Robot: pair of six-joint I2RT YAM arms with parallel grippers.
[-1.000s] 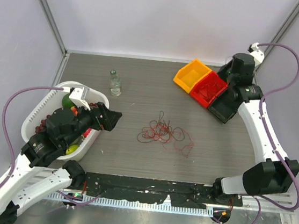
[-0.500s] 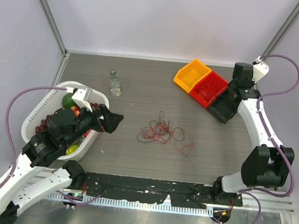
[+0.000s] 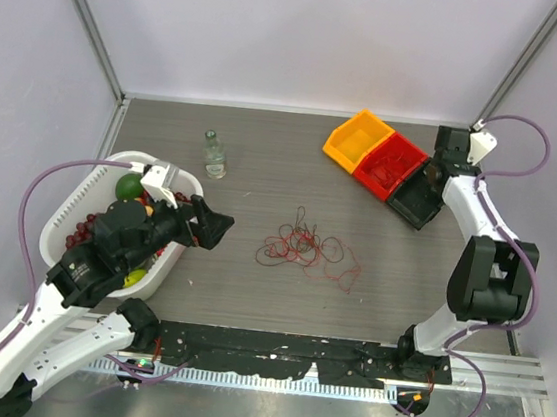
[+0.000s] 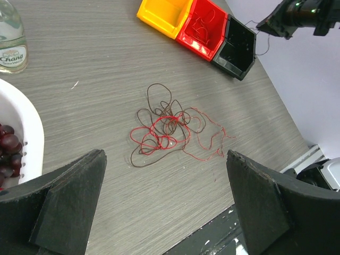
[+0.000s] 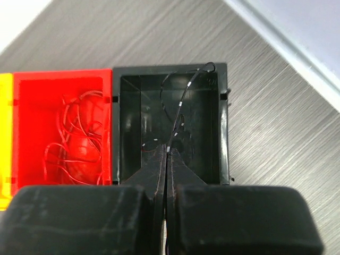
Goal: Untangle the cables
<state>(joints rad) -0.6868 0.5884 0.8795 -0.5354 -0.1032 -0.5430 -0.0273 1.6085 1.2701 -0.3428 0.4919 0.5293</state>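
Currently: loose tangle at table centre; one strand clamped over the black bin.

Red and dark brown cables (image 3: 304,247) lie knotted on the grey table (image 3: 264,157), well apart from the glass bottle (image 3: 214,154) and the white basket (image 3: 78,201) of grapes (image 4: 8,143). Left gripper (image 3: 214,227) hovers beside the basket, jaws spread wide, aimed at the tangle. Right gripper (image 5: 166,156) is closed, pinching a thin dark cable (image 5: 183,98) that curls above the black bin (image 5: 223,133). The adjoining red bin (image 5: 106,74) holds red cables (image 5: 74,138); the yellow bin (image 3: 359,137) sits just beside it.
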